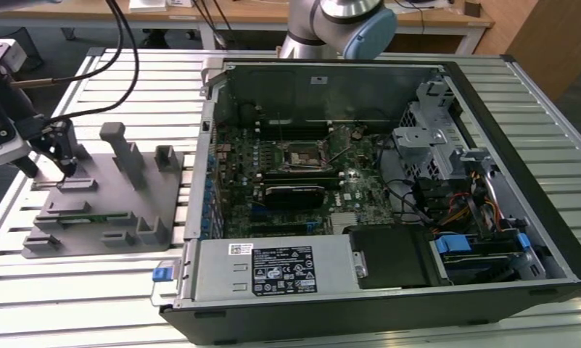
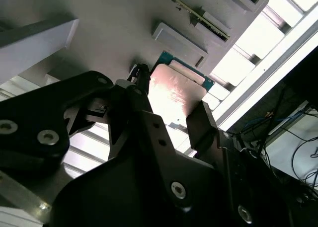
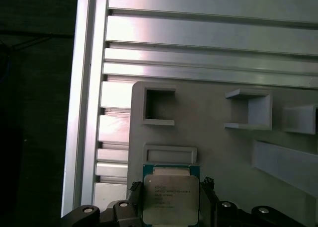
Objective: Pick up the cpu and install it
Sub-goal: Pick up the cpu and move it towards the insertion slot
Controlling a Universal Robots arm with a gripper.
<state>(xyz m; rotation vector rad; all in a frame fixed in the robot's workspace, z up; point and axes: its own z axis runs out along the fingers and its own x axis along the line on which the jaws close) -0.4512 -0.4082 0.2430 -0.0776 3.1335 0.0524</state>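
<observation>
The gripper [image 1: 46, 172] hung low over the far corner of the grey parts holder [image 1: 106, 233], at the exterior view's left on the slatted counter [image 1: 87, 290]. In both wrist views the cpu [image 3: 171, 199] [image 2: 174, 100] lay silver side up betw. the two black fingers [image 2: 198, 125], each pressed to an opposite edge, so the gripper looked clamped on the chip. Its green rim showed along one side, just beside a shallow rect. pocket [image 3: 170, 154] in the holder. Hard to tell whether the chip was lifted or sat in its nest. The open computer case [image 1: 532, 156] lay well apart at the exterior view's right, w/ the socket [image 1: 297, 154] mid-board.
</observation>
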